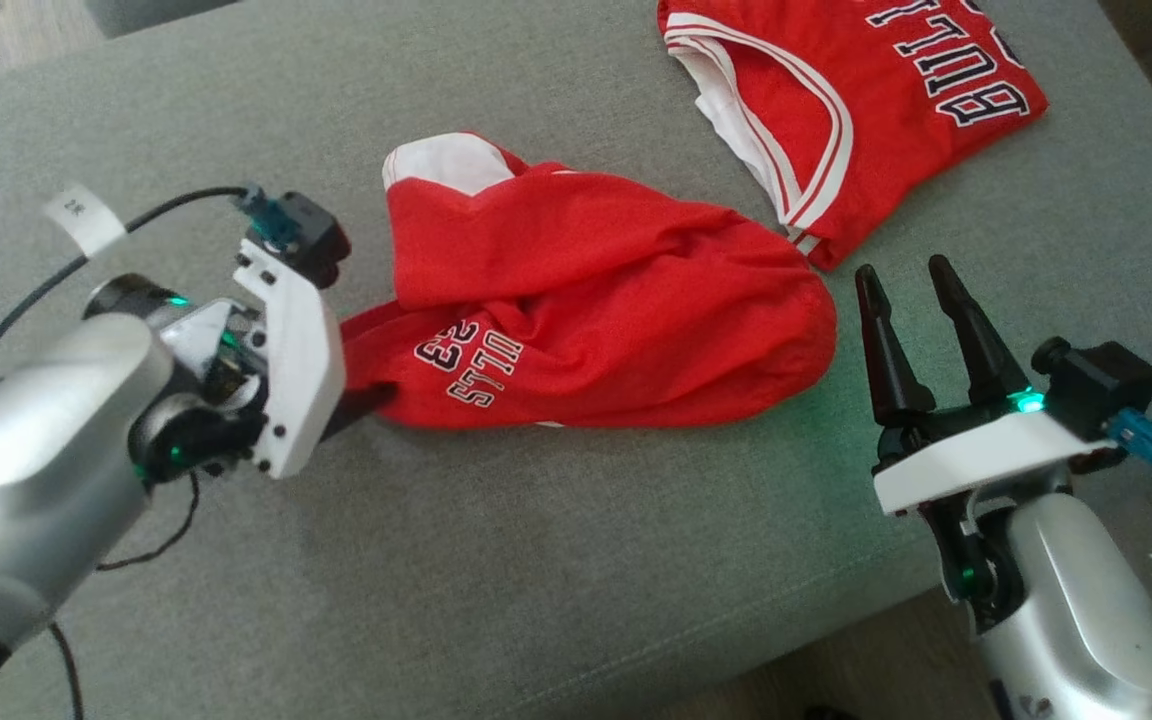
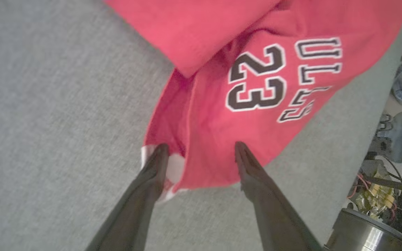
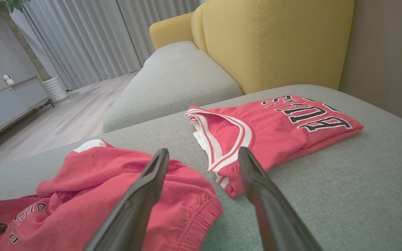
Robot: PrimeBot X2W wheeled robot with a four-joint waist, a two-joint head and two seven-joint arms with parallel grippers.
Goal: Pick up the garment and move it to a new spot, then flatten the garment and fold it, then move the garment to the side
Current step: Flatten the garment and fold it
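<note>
- Fingers of the left gripper (image 2: 201,145) spread wide, nothing pinched. Tips set at the leg-hem end of the crumpled red shorts (image 2: 243,104), one against the white trim (image 2: 176,169), the other over red cloth.
- Long axis of the shorts: straight ahead from those fingers, running away across the grey cushion (image 1: 536,560) toward the right gripper (image 1: 904,272).
- Fingers of the right gripper likewise spread and empty, held clear of the cloth. Gathered waistband end (image 3: 201,209) just ahead and to the left of them, near but apart.
- Folded red jersey (image 1: 836,110) farther ahead of the right gripper, its lower corner just beside the shorts. Judged not the piece in hand.
- Nearer tool for the hem: the left, with the hem fold lying between its tips.
- Probable next move: closing on that fold, then lifting along the long axis.
- Risk, as a judgement: catching one layer only, leaving the rest dragging on the cushion.
</note>
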